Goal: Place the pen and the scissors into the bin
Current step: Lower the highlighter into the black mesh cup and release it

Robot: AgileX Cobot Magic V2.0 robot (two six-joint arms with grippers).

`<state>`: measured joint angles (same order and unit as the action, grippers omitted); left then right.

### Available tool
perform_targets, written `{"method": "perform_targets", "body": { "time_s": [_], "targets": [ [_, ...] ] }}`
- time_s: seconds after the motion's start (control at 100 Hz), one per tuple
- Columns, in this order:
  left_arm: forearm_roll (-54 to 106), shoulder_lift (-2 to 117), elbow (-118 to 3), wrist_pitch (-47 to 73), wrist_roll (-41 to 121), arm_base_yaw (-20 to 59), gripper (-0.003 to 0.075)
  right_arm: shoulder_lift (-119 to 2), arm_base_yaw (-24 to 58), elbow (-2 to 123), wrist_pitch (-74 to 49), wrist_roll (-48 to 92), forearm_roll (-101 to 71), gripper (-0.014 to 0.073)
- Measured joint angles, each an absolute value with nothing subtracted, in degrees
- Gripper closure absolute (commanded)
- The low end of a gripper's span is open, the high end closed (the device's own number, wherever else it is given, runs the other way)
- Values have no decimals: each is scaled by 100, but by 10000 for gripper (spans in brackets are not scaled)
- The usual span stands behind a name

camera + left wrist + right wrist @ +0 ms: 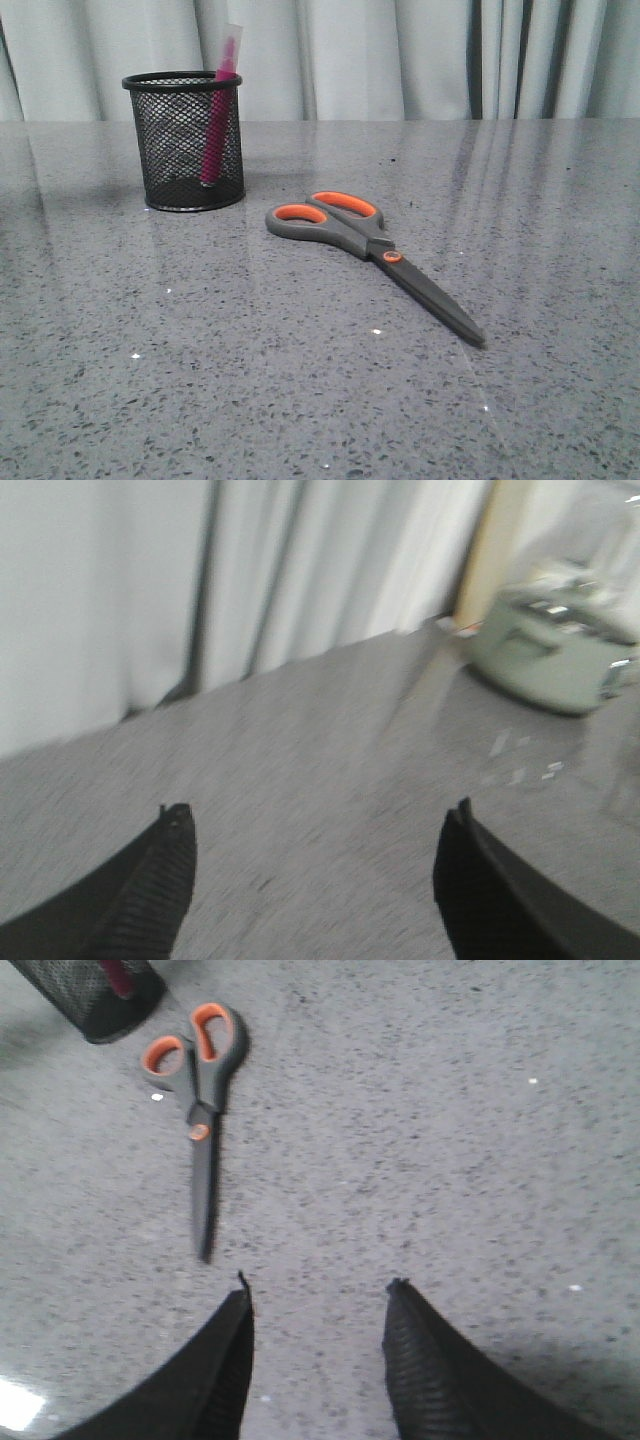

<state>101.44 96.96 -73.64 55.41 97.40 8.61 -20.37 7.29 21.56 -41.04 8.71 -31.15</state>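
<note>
**Standing pen in the bin, scissors flat on the tabletop**

Standing inside the bin, the pen leans against the right side of the rim, its pale cap poking above the black edge and its magenta barrel showing through the mesh. The bin stands upright toward the far left of the tabletop, close to the far edge and the pale curtain behind it.

The scissors lie flat and closed on the tabletop, just right of the bin but apart from it. Their orange-lined handles point toward the bin and the far edge; the dark blades run toward the near right, the tip ending near the middle of the tabletop. The orange pivot ring sits where handles meet blades.

The right gripper hovers over bare speckled stone beyond the blade tip, its jaws parted with nothing between them. In its wrist view the scissors and part of the bin are visible, with a bit of the pen inside.

The left gripper also has its jaws spread wide and empty above bare tabletop. Its blurred view shows the curtain and a pale green box-like object that cannot be identified.
</note>
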Motion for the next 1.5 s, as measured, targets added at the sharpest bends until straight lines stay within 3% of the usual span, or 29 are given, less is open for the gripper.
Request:
{"method": "perform_targets", "body": {
  "time_s": [0.17, 0.39, 0.56, 0.73, 0.91, 1.03, 1.16, 1.32, 1.5],
  "targets": [
    [10133, 8867, -7580, 5738, 9352, 849, 501, -2037, 729, 2156, -4050, 871, -3524, 317],
    [9992, 7450, -7622, 5791, 9102, 392, 527, -2037, 729, 2369, -3769, 1404, -3559, 317],
    [9049, 6379, -7482, 5333, 8569, -168, 607, -2078, 729, 2761, -3093, 1894, -3586, 317],
    [8716, 5686, -6582, 4240, 8207, -586, 671, -2579, 729, 3611, -2760, 2524, -3660, 317],
    [9756, 5621, -5120, 3682, 8139, -744, 741, -3284, 983, 4623, -2433, 2746, -3704, 317],
    [10053, 5633, -4194, 3629, 7939, -744, 742, -3773, 1260, 5095, -2304, 2794, -3717, 317],
    [10116, 5544, -3672, 4433, 7969, -744, 742, -4337, 1557, 5479, -2502, 2998, -3717, 316],
    [9888, 4704, -3448, 5084, 8003, -744, 742, -5016, 1888, 5834, -3178, 3331, -3628, 315],
    [9130, 3268, -3448, 4184, 7910, -537, 742, -5613, 2054, 6226, -3556, 3384, -3280, 315]
  ]
}}
